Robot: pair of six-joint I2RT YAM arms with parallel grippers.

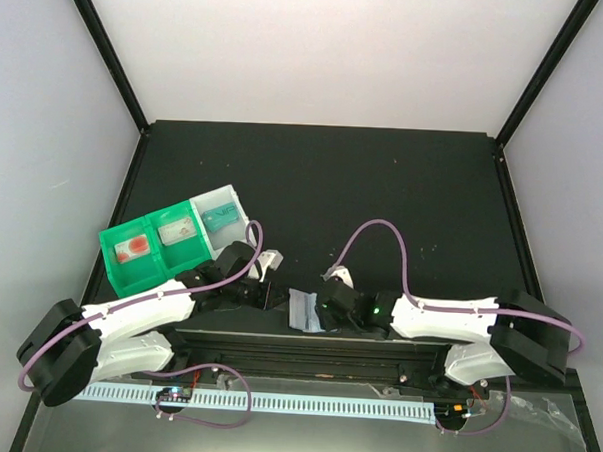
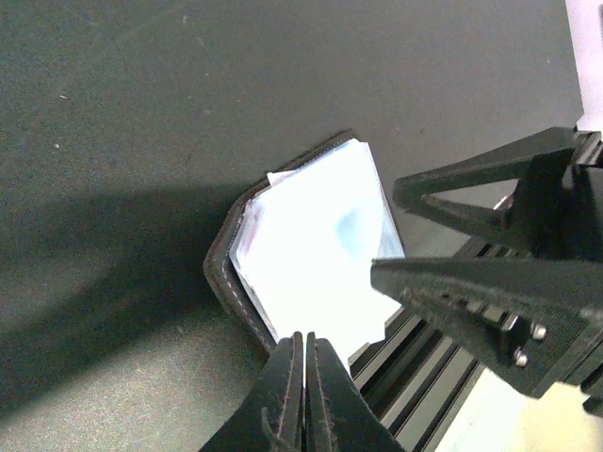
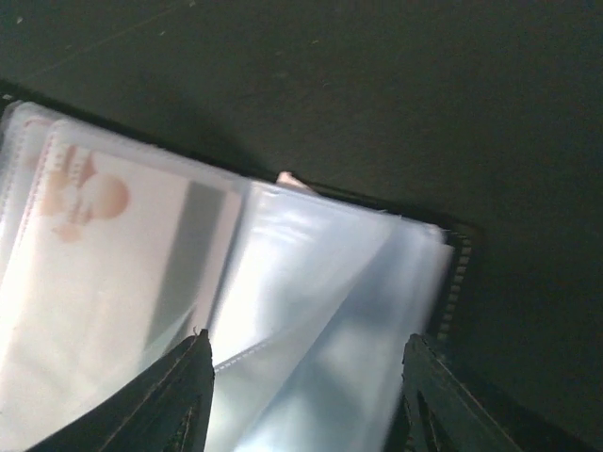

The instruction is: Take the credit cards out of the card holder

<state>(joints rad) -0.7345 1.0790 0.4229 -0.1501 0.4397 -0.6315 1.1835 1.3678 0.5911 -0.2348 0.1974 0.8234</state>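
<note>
Card holder (image 1: 304,309), small dark-edged folding wallet with clear plastic sleeves (image 3: 320,273), lies open on black desk (image 1: 313,186) near its front edge. Left gripper (image 2: 303,337) pressed together at its rim, right gripper (image 3: 307,339) spread over the sleeves: card extraction apparently just starting. Next move needs a pinch on the pale red-printed card (image 3: 94,254).

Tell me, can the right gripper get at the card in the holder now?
Probably yes. The right gripper is open over the card holder's clear sleeves, nothing in between. The printed card sits inside a sleeve, to one side of the fingers.
</note>
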